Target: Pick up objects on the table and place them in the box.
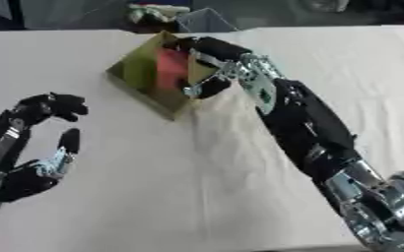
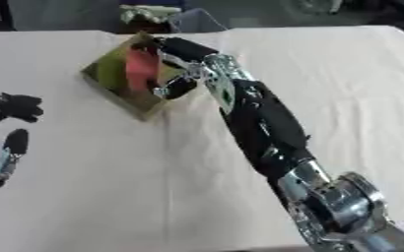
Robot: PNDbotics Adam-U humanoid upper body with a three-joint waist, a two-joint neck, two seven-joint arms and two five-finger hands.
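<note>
Apparently at the placing step, the right hand (image 1: pixel 207 66) reaches into the far olive box (image 1: pixel 136 74), fingers curled beside a red object (image 1: pixel 171 69) inside; release and withdrawal come next, while the left hand (image 1: pixel 42 147) idles half-curled and empty at the near left.

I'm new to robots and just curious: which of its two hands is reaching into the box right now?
The right hand, stretched across the table to the box with the red thing inside. The left hand rests apart near the table's left edge, holding nothing.
</note>
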